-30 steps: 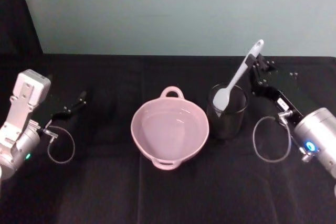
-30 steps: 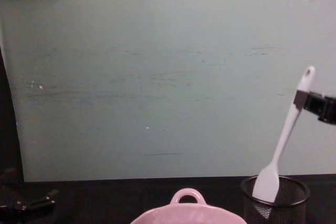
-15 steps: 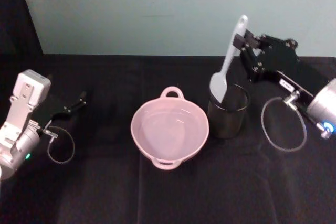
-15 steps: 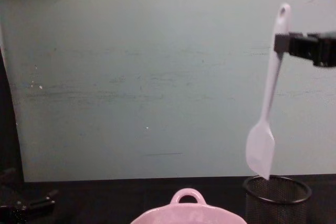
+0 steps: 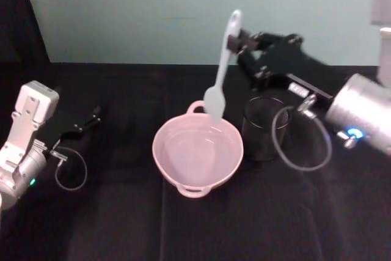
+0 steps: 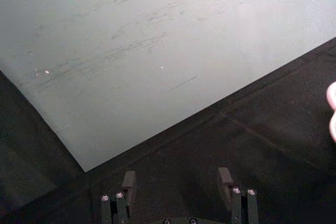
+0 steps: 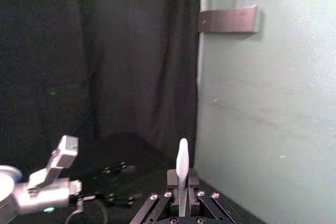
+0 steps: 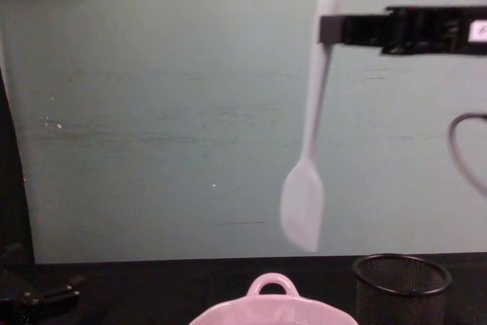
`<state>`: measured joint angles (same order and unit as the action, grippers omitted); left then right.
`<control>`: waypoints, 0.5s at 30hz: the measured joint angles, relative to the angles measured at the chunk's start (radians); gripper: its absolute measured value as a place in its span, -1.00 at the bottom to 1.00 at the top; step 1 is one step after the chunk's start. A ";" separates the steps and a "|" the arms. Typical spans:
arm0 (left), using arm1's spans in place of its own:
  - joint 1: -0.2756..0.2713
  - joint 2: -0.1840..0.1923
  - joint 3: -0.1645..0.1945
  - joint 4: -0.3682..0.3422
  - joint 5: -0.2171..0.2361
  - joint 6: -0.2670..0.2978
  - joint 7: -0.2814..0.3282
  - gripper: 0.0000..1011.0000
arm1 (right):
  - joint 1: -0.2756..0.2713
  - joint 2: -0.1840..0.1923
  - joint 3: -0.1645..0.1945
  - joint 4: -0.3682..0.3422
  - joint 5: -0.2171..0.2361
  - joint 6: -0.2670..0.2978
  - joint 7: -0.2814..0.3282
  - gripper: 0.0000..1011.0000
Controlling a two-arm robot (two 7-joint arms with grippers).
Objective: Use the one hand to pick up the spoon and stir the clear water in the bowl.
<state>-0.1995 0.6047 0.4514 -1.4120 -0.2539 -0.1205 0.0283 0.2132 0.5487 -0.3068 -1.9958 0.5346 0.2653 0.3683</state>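
The right hand (image 5: pixel 234 42) is gripping the spoon (image 5: pixel 221 71) with fingers closed, dangling it over the bowl (image 5: pixel 160 158); the left hand (image 5: pixel 93 115) is idling, fingers apart.

A pale green wall (image 8: pixel 152 112) backs the black-clothed table (image 5: pixel 195 230), a dark curtain (image 7: pixel 105 51) beside it.

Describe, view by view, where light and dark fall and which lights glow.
Head view: the black cloth shows no clear shadows, so the pink bowl and the spoon in the right gripper stand out; a blue light glows on its arm. Chest view: the wall is evenly lit. Left gripper parked in the dark at the left.
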 joint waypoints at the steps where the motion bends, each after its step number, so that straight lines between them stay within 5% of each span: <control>1: 0.000 0.000 0.000 0.000 0.000 0.000 0.000 1.00 | 0.010 -0.005 -0.020 0.015 0.001 0.001 0.007 -0.78; 9: 0.000 0.000 0.000 0.000 0.000 0.000 0.000 1.00 | 0.048 -0.023 -0.120 0.149 -0.051 -0.057 0.028 -0.78; 15: 0.000 0.000 0.000 0.000 0.000 0.000 0.000 1.00 | 0.054 -0.022 -0.136 0.219 -0.107 -0.127 0.040 -0.78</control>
<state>-0.1995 0.6047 0.4514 -1.4120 -0.2539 -0.1205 0.0283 0.2675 0.5263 -0.4433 -1.7771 0.4278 0.1386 0.4082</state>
